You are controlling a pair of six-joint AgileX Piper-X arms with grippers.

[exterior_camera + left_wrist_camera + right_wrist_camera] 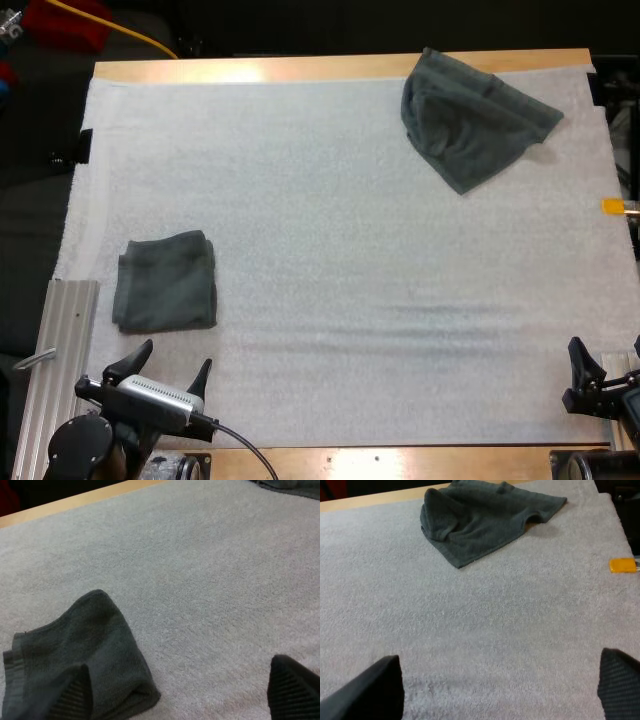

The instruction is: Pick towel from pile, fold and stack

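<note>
The crumpled towel (470, 118) lies at the mat's far right corner, dark grey-green, bunched into a rough wedge: a rounded, humped bulge on its left side, loose flaps spreading to the right, and a point toward the mat's middle. Its far edge lies at the mat's far edge, by the table's wooden strip. From the right wrist view the same crumpled towel (485, 520) shows a rolled fold along its left rim and a lifted flap on the right that casts a small shadow on the mat. The folded towel (165, 280) sits flat near the mat's left edge, toward the near side, well apart from the crumpled one; it is a neat, roughly square pad of the same colour, with layered edges on its left side. In the left wrist view the folded towel (75, 655) shows a rounded fold at one corner and stacked hems at another. The mat (330, 250) is white and nubbly, on a wooden table (300, 68). The left gripper (176, 356) hangs over the mat's near left part, just short of the folded towel, fingers spread and holding nothing (180, 690). The right gripper (606, 350) is at the mat's near right corner, fingers likewise parted and empty (495, 685). A ribbed metal rail (65, 350) runs beside the mat's near left edge.
</note>
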